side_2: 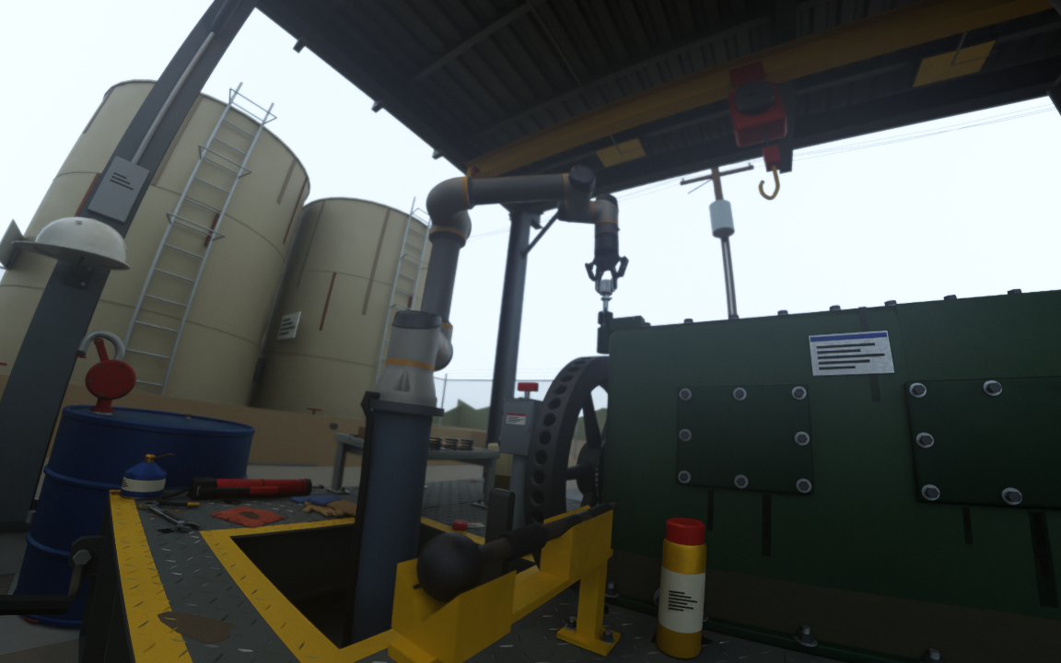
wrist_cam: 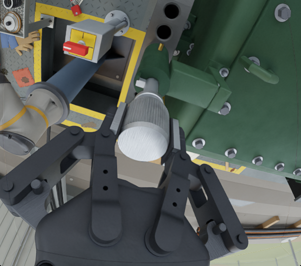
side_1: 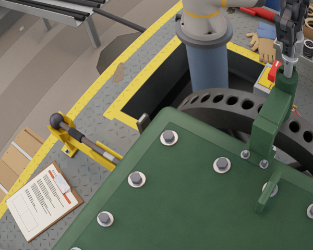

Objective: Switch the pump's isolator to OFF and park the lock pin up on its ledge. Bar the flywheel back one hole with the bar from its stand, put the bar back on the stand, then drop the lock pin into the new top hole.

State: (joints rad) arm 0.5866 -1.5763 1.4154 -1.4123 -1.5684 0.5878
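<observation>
My gripper (wrist_cam: 144, 125) (side_1: 289, 55) (side_2: 605, 280) hangs straight down over the green guide bracket (side_1: 279, 99) above the flywheel and grips the knurled head of the silver lock pin (wrist_cam: 146, 130) (side_1: 288, 66), whose shaft stands in the guide sleeve (wrist_cam: 154, 63). The dark flywheel (side_1: 259, 107) with its ring of holes curves beneath the bracket. Just beyond the bracket, the grey isolator box (wrist_cam: 84, 39) (side_1: 263, 80) carries a yellow face and a red handle (wrist_cam: 75, 48). The ball-ended bar (side_1: 84, 138) (side_2: 502, 548) lies on its yellow stand (side_1: 78, 145) at the left of the green pump housing.
The green pump housing (side_1: 200, 188) fills the foreground beside the arm's blue pedestal (side_1: 207, 67) in a yellow-edged pit. A clipboard (side_1: 43, 200) lies on the deck by the stand. Gloves (side_1: 263, 43) and a tray of rings (side_1: 311, 35) sit behind the isolator.
</observation>
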